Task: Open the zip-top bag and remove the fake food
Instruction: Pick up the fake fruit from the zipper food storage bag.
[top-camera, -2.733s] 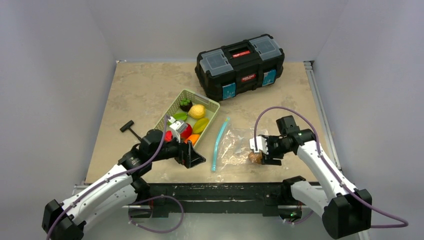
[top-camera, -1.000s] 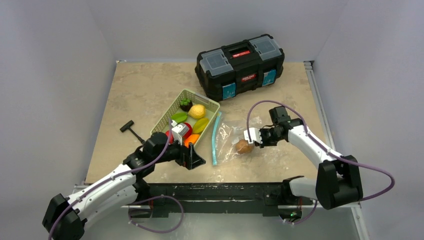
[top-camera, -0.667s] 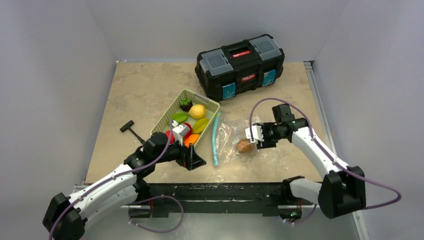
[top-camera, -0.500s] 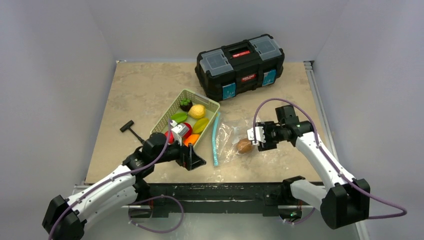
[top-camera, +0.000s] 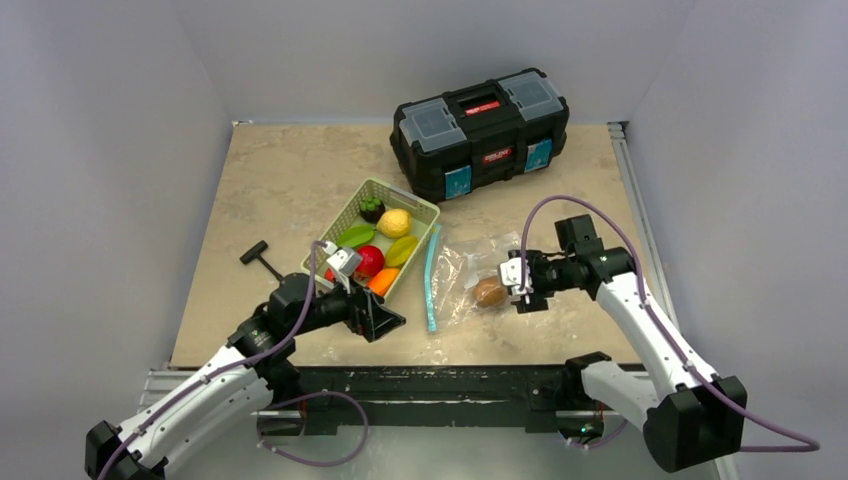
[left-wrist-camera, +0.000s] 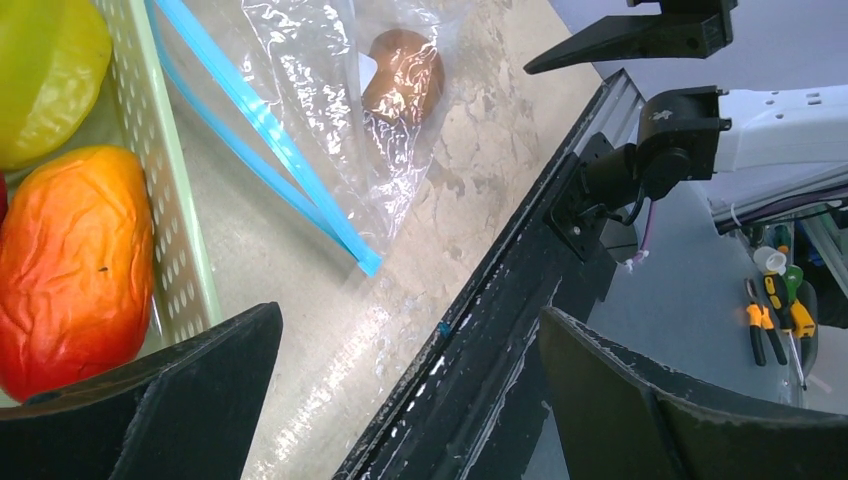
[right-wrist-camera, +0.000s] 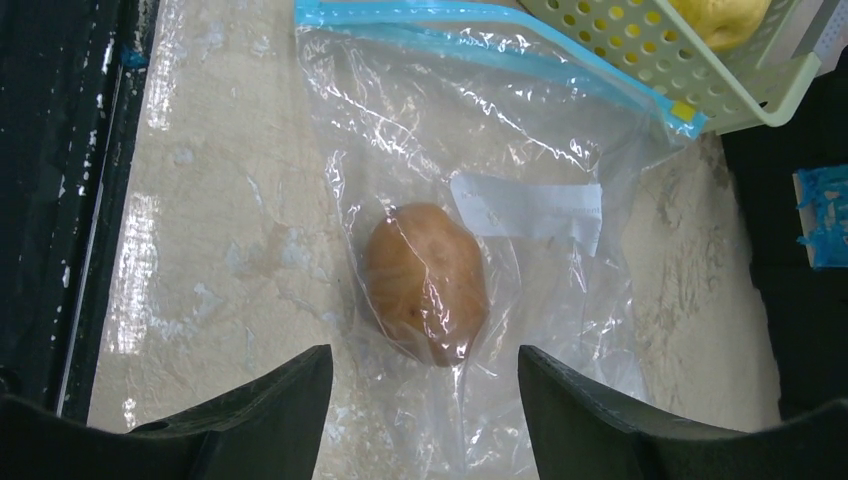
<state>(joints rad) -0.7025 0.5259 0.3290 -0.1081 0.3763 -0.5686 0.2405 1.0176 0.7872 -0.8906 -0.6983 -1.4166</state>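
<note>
- The zip-top bag (top-camera: 462, 283) lies flat on the worktop (top-camera: 290, 170), near its front edge and just right of a green basket (top-camera: 338, 226).
- Its blue zip strip (top-camera: 431, 282) runs alongside the basket. In the wrist views the strip shows as two lines that part toward one end, so the mouth looks at least partly open.
- One brown piece (right-wrist-camera: 425, 297) is inside the bag, under the crinkled plastic, about midway along it.
- The rest of the fake food (top-camera: 395, 222) sits in the basket: yellow, green, red, orange and one dark piece.
- Judging from this, most of the emptying is done. What is left is to get the brown piece out through the mouth.
- The right fingers (right-wrist-camera: 250, 420) are spread apart and hold nothing. They hover at the bag's closed end, close to the brown piece.
- The left fingers (left-wrist-camera: 150, 400) stand wide and empty over the basket's near corner.
- Further off are a black toolbox (top-camera: 480, 128) at the back and a small black T-handled tool (top-camera: 260, 257) left of the basket.
</note>
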